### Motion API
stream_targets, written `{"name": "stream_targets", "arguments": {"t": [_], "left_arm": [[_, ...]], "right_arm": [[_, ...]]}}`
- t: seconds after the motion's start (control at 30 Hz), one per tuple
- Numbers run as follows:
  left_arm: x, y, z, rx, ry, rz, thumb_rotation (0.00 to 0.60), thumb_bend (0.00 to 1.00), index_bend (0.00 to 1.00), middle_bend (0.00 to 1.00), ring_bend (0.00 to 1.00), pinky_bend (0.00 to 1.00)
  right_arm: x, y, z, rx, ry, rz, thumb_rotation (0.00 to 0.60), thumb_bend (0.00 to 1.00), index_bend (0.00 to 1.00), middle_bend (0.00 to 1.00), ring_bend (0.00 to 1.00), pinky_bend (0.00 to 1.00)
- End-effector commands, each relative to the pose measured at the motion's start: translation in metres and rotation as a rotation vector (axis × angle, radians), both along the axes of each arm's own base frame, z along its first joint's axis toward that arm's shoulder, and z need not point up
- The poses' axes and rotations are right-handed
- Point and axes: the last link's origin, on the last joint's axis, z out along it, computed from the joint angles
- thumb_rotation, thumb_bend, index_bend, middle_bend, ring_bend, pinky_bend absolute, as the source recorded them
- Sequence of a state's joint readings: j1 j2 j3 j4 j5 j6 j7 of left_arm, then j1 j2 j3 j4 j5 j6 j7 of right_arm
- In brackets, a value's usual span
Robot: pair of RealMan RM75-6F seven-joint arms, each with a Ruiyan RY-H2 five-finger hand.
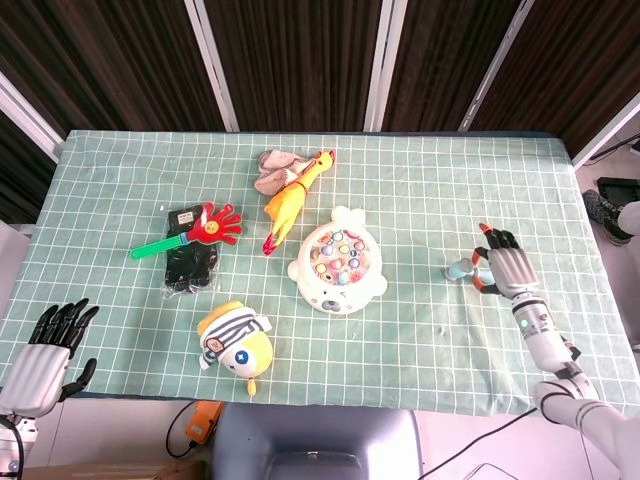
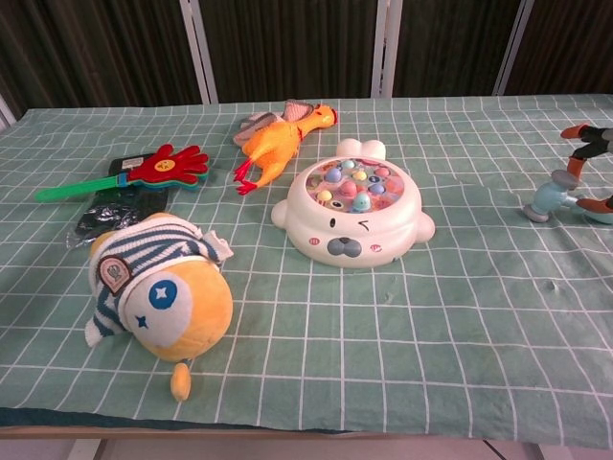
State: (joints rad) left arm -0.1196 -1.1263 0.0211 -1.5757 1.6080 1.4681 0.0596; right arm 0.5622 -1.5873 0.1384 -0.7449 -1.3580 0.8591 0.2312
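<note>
We see the left hand (image 1: pixel 45 350) with fingers spread, holding nothing, off the table's near edge. Well to its right, the right hand (image 1: pixel 505 268) spreads its fingers over the small blue toy hammer (image 1: pixel 463 268), which lies just left of its palm.

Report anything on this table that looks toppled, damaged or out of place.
Nothing looks broken or spilled. The striped plush toy lies tipped on its side near the front edge, and the rubber chicken lies partly on a grey plush. The clapper rests across a black packet.
</note>
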Motion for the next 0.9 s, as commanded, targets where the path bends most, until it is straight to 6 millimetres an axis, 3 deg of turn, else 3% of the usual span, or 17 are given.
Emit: {"name": "stream_targets", "arguments": {"t": [0.03,0.9], "left_arm": [[-0.0001,0.0001,0.0001,-0.001,0.000,0.000,0.600,0.41,0.00,0.00,0.00,0.02],[-0.0007,-0.0005,0.0018,0.000,-0.005,0.000,0.600,0.41,0.00,0.00,0.00,0.02]], "right_arm": [[0.0012,-0.0005,-0.0029,0.005,0.004,0.000,0.600,0.52,0.58,0.05,0.00,0.03],[0.0019,-0.0040,-0.0079,0.004,0.020,-0.014,0.600,0.55,0.62,0.07,0.00,0.05]]}}
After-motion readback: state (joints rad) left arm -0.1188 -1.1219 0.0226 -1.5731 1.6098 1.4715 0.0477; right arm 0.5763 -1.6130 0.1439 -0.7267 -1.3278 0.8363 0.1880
